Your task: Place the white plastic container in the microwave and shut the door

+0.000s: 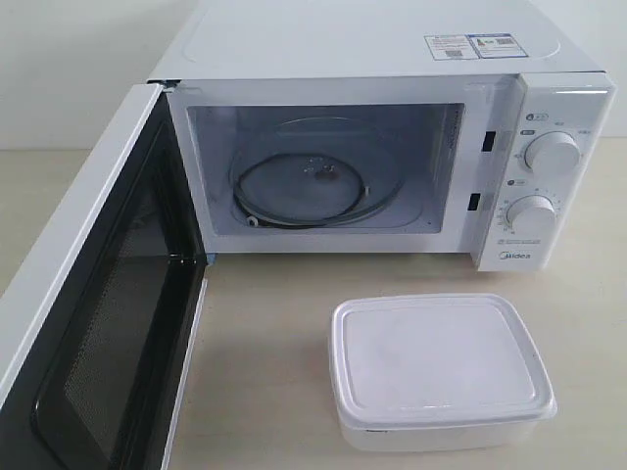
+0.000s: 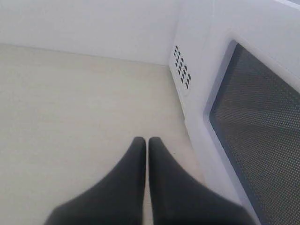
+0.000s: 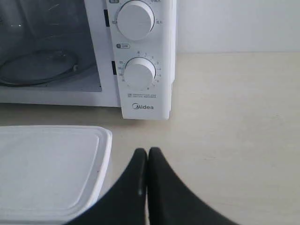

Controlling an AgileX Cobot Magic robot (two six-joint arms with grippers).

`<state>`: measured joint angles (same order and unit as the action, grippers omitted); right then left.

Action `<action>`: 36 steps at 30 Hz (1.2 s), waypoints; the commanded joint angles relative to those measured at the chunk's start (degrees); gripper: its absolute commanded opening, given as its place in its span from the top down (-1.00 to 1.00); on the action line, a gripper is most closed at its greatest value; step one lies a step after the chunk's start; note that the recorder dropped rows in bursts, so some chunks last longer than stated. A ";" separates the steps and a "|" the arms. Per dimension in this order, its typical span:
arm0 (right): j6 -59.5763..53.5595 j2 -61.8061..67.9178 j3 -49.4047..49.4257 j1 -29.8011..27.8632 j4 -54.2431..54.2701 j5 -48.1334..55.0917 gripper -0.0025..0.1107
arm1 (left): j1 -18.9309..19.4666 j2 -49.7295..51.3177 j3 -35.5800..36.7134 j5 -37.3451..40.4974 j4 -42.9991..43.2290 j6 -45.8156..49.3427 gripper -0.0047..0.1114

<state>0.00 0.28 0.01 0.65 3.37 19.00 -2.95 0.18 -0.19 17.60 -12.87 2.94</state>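
The white plastic container (image 1: 441,370) (image 3: 47,171) sits lidded on the table in front of the microwave (image 1: 392,147), below its dials. The door (image 1: 108,323) stands swung wide open to the left, black perforated inner face showing; the glass turntable (image 1: 309,191) lies in the cavity. Neither gripper shows in the exterior view. My right gripper (image 3: 147,152) is shut with nothing in it, just beside the container's edge, facing the microwave's dial panel (image 3: 140,61). My left gripper (image 2: 146,140) is shut and empty, above bare table beside the door's outer side (image 2: 253,112).
The light wooden table (image 1: 265,372) spreads around the microwave. A white wall (image 2: 93,23) stands behind. The microwave's vented side (image 2: 183,68) is near the left gripper. Two round dials (image 1: 551,152) face forward.
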 commanded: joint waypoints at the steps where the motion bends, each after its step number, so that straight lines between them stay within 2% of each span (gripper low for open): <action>1: 0.00 -0.28 -0.01 -0.17 -0.26 -0.55 0.96 | 0.09 -0.18 0.19 -0.06 0.06 0.02 0.84; 14: 0.00 -0.28 -0.01 -0.17 -0.87 -0.76 0.96 | 0.09 -0.18 0.19 -0.06 0.06 0.02 0.84; 20: 0.00 -0.28 -0.01 -0.17 -1.23 -6.22 0.96 | 0.09 -0.18 0.19 -0.06 0.06 0.02 0.84; 23: 0.00 -0.28 -0.01 -0.17 -1.13 -12.43 0.96 | 0.09 -0.18 0.19 -0.06 0.06 0.02 0.84; 25: 0.00 -0.28 -0.01 -0.17 -1.13 -20.87 0.96 | 0.09 -0.18 0.19 -0.06 0.06 0.02 0.84; 32: -1.39 -0.28 -0.01 -0.17 0.82 -57.98 0.96 | 0.09 -0.18 0.19 -0.06 0.06 0.02 0.84; 34: -4.39 -0.28 -0.98 -0.17 6.81 -56.59 0.96 | 0.09 -0.18 0.19 -0.06 0.06 0.02 0.84; 36: -11.67 -0.28 -5.24 -0.17 15.60 -47.35 0.96 | 0.09 -0.18 0.19 -0.06 0.06 0.02 0.84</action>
<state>-4.68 0.19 -1.29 0.65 9.51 -33.62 -2.95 0.18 -0.19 17.60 -12.87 2.94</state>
